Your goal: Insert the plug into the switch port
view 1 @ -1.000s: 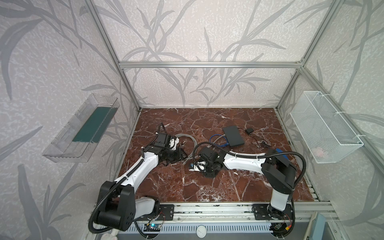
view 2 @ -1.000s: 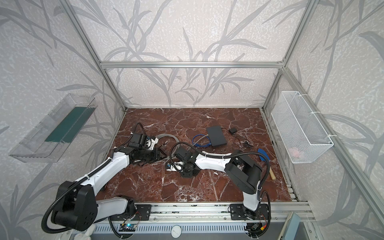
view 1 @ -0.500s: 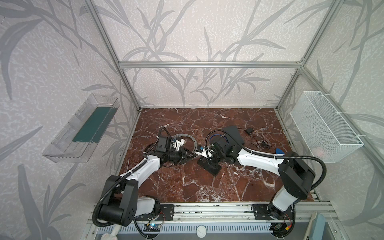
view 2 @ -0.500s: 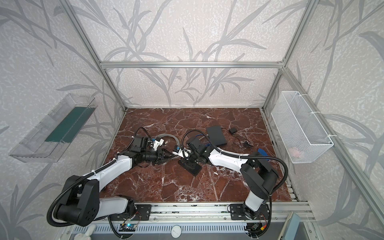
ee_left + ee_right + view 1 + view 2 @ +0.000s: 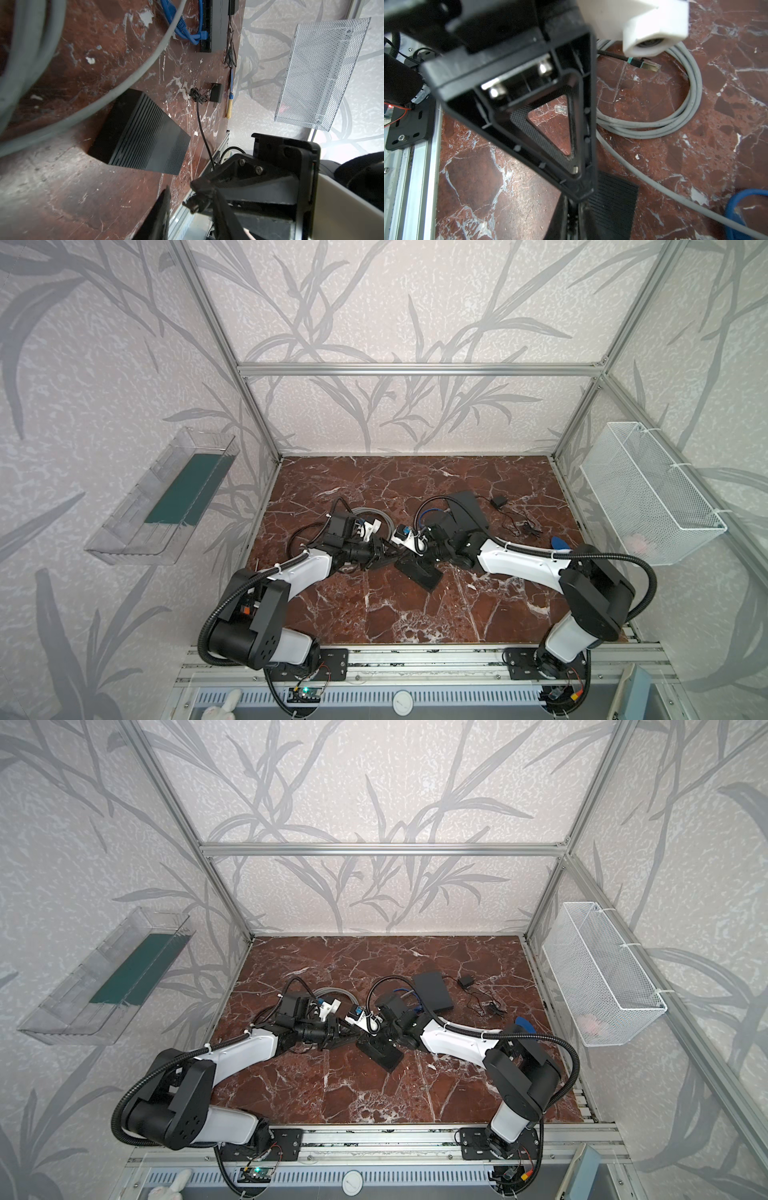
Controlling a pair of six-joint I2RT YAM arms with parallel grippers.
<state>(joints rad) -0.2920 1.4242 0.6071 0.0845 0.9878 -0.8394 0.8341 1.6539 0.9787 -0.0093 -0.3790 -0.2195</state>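
Black switch [image 5: 422, 575] partly beneath right pincer [image 5: 409, 559]

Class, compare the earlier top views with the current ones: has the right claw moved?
Yes. The right claw has shifted back, toward the flat black switch. Its wrist now overlaps the switch's near edge in both top views.

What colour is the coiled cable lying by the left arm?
Light grey; the coiled cable shows best in the right wrist view.
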